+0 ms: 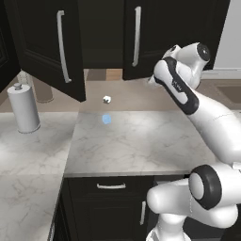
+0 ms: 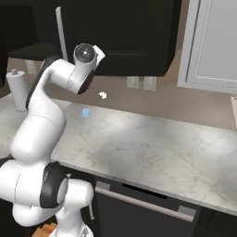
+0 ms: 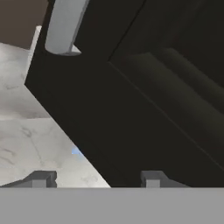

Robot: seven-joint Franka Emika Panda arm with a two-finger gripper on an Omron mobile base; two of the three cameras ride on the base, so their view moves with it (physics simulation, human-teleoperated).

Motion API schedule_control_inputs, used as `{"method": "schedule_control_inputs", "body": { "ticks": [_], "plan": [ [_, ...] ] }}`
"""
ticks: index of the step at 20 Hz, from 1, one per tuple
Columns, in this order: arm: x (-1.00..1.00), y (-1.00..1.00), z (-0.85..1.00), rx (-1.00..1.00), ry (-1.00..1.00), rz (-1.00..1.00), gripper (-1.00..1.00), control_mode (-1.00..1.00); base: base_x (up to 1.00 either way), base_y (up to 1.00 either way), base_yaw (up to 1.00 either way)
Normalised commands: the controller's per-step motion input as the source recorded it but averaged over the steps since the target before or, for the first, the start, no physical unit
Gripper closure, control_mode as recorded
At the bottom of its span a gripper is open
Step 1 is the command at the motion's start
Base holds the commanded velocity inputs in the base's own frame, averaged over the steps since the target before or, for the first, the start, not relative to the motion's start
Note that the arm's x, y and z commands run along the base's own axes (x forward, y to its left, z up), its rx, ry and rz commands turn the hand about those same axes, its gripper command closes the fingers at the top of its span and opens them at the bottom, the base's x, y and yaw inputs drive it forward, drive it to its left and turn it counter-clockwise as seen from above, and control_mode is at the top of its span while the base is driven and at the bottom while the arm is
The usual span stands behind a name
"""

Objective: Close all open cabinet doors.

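Pincer (image 3: 96,179): fingers spread apart, gripping nothing, tips close against lower corner of right black matte recessed-panel cabinet door (image 3: 144,109), just below its silver bar handle (image 3: 63,26). You see that door (image 1: 155,37) ajar above white marble tabletop (image 1: 136,141). Left black door (image 1: 47,42) swung wide open, near white paper towel roll (image 1: 22,108). Small blue spot (image 1: 106,119) on tabletop.

Counting from base views: 2 upper cabinet doors w/ vertical silver handles, the left door (image 1: 52,47) swinging open well left of the claw (image 3: 96,179), the right door (image 1: 146,37) sitting right at it. 1 paper towel roll (image 1: 22,108) far left of claw. 1 small white object (image 1: 107,99) and 1 blue spot (image 1: 106,119) lying below-left of it. 1 drawer front (image 1: 111,186) showing beneath the counter (image 1: 136,146).
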Motion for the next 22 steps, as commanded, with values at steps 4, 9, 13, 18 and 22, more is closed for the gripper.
{"method": "schedule_control_inputs", "body": {
  "ticks": [4, 9, 13, 18, 22],
  "plan": [
    [0.58, 0.00, 0.00, -0.10, -0.13, -0.06, -1.00, -1.00, 0.00, 0.00, 0.00],
    [0.60, 0.00, 0.00, -0.08, -0.10, -0.03, -1.00, -1.00, 0.00, 0.00, 0.00],
    [0.56, 0.00, 0.00, -0.09, -0.12, -0.03, -1.00, -1.00, 0.00, 0.00, 0.00],
    [0.55, 0.00, 0.00, -0.09, -0.10, -0.03, -1.00, -1.00, 0.00, 0.00, 0.00],
    [0.49, 0.00, 0.00, -0.08, -0.08, -0.03, -1.00, -1.00, 0.00, 0.00, 0.00]
  ]
}}
